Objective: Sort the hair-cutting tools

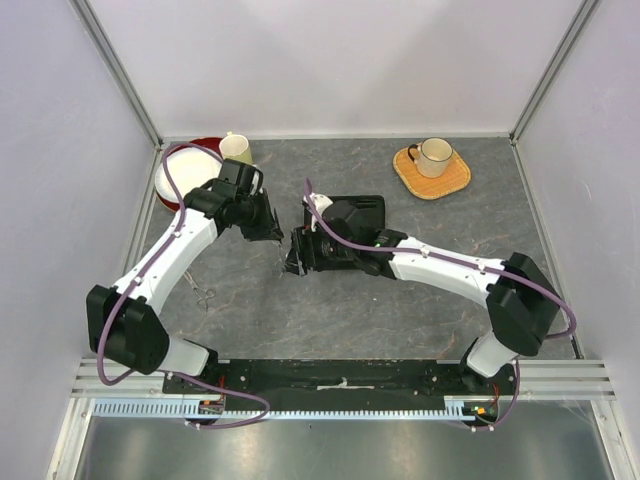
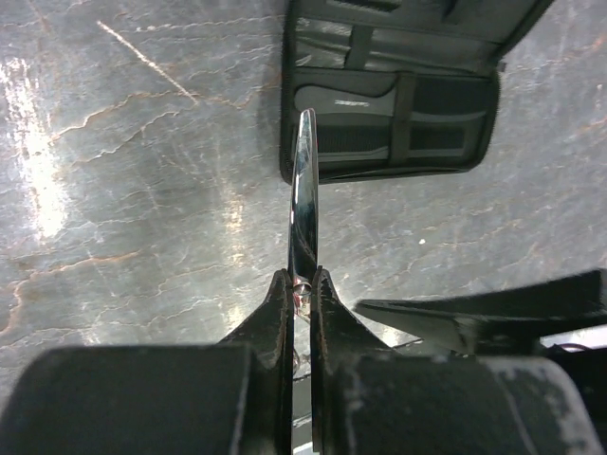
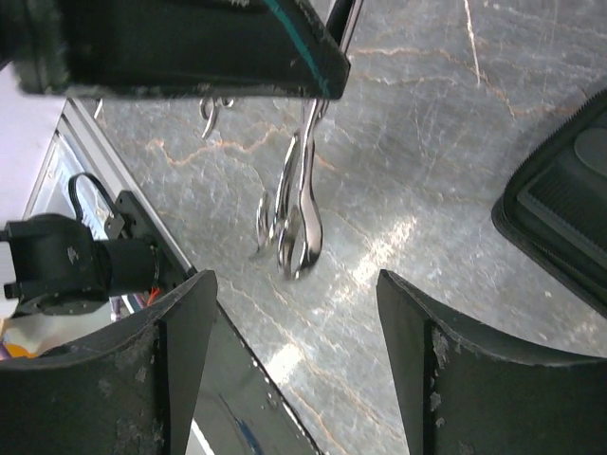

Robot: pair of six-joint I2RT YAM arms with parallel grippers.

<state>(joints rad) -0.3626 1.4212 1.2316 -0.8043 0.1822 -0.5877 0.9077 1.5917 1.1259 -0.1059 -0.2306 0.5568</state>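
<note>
Near the middle of the bench [image 1: 420, 300], the left tool [image 2: 302, 282] is pinching the silver scissors [image 2: 303, 190] edge-on, its jaws pressing together on the metal. In the left wrist view the closed blades are pointing toward 12 o'clock, with the tip showing against the near edge of the black zip case [image 2: 398, 104]. The case is lying open with its inner pockets facing up; whether the tip is touching it cannot be told. In the right wrist view the finger rings of these scissors are hanging out below the left tool, above the bench.

The right tool [image 1: 296, 252] is sitting just at 5 o'clock of the left tool, and its fingers [image 3: 180, 360] are standing wide apart and gripping nothing. The hanging rings are showing in the gap between them, touching neither finger. From the right tool the case is lying at 2 o'clock.

At 7 o'clock of the left tool, the second scissors [image 1: 205, 295] are lying flat on the bench beside the left forearm, well apart from the case.

Toward 11 o'clock, red and white dishes [image 1: 180, 178] and a cream cup [image 1: 236, 147] are sitting by the back wall. Toward 2 o'clock, a mug [image 1: 435, 155] is resting on a cork mat [image 1: 445, 185].
</note>
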